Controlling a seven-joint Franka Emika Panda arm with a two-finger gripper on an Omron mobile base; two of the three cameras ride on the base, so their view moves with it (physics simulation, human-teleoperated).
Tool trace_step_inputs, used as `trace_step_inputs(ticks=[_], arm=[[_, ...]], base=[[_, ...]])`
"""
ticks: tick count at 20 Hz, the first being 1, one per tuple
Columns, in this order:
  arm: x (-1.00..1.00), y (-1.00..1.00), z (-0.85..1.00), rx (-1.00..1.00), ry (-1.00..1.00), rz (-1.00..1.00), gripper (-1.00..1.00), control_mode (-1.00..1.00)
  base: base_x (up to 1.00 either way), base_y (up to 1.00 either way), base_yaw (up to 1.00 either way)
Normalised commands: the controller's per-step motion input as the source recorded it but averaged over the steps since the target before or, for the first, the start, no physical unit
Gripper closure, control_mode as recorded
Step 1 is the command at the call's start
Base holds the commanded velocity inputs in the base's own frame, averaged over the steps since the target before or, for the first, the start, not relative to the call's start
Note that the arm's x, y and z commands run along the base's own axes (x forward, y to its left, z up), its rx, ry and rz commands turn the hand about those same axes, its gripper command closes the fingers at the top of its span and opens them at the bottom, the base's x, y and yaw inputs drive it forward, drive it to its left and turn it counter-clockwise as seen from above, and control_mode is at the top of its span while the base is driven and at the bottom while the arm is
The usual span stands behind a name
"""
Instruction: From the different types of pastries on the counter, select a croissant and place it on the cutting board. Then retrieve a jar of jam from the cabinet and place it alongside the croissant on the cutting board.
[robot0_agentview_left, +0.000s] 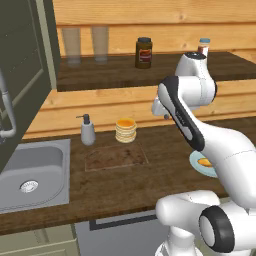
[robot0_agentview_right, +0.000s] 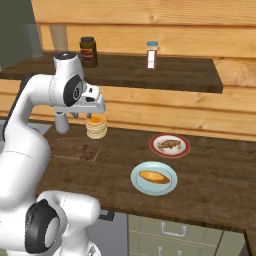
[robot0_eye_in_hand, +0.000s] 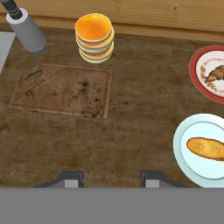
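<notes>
Hand view: gripper (robot0_eye_in_hand: 111, 178) is seen wide open, nothing held, above counter (robot0_eye_in_hand: 131, 109) beside cutting board (robot0_eye_in_hand: 61, 89).

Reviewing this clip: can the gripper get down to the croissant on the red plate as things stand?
Probably yes. The croissant lies uncovered on the red plate, nothing stands over it, and the gripper hangs above the counter with its jaws apart.

Bowls (robot0_eye_in_hand: 94, 37) behind cutting board (robot0_eye_in_hand: 61, 90); plates (robot0_eye_in_hand: 204, 146) right.
</notes>
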Motion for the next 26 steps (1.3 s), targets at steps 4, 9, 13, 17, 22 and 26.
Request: trace_step_inputs(ticks=[4, 9, 13, 17, 22, 26], arm=[[-0.01, 0.0, -0.05, 0.0, -0.02, -0.04, -1.0, -1.0], [0.42, -0.28, -0.56, 0.0, -0.1, -0.27, -1.0, -1.0], [0.34, -0.75, -0.62, 0.06, 0.0, -0.3, -1.0, -1.0], [0.38, -0.97, -0.34, 0.09, 0.04, -0.25, -1.0, -1.0], [0.72, -0.93, -0.19, 0.13, 0.14, -0.18, -1.0, -1.0], [0.69, -0.77, -0.15, 0.16, 0.07, -0.09, -1.0, -1.0]], base=[[0.0, 0.0, 0.0], [0.0, 0.0, 0.0], [0.0, 0.0, 0.0], [0.0, 0.0, 0.0], [0.0, 0.0, 0.0], [0.0, 0.0, 0.0]])
